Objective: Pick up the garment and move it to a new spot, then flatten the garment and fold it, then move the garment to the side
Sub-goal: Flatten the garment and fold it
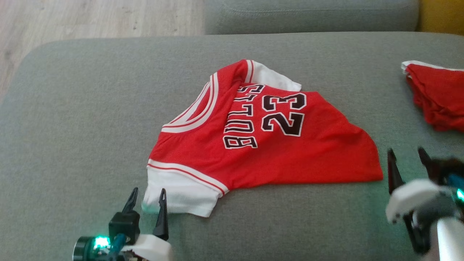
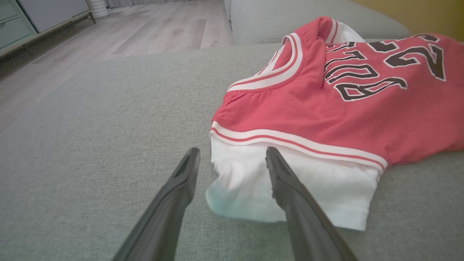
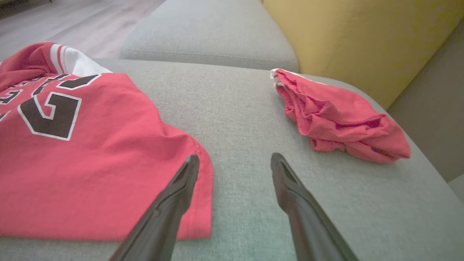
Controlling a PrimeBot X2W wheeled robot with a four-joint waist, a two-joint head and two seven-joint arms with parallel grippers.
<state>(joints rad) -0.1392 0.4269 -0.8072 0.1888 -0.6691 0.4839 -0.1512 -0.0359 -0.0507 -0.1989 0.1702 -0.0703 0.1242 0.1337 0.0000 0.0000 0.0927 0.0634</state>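
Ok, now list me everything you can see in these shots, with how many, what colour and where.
jersey: one, red with white sleeves and black lettering, middle of cushion
crumpled garment: one, red, cushion's right edge
seat cushion: one, grey-green, under both garments
further cushion: one, grey-green, beyond it
floor: one, pale wood, far left
yellow upholstery: one, yellow, behind crumpled garment
left gripper: one, dark fingers, open at the jersey's near sleeve
right gripper: one, dark fingers, open by the jersey's hem
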